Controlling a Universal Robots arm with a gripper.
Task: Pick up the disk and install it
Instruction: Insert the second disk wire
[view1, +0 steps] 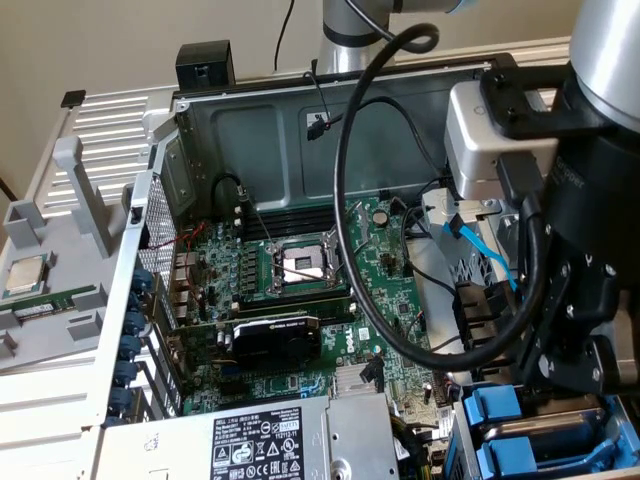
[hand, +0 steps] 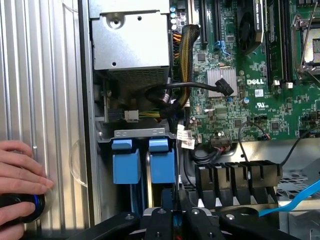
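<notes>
The tool (hand: 172, 220), closed, sits over the disk (hand: 162, 165) in its bay.

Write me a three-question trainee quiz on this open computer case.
1. Multiple choice: what colour are the drive carriers in the bay? A red, B blue, C yellow.
2. True or false: the person's hand rests on the motherboard.
3. Fill in: in the wrist view, ___ carriers sit side by side in the bay.

Key
1. B.
2. False: it rests on the ribbed grey panel outside the case.
3. Two.
</notes>
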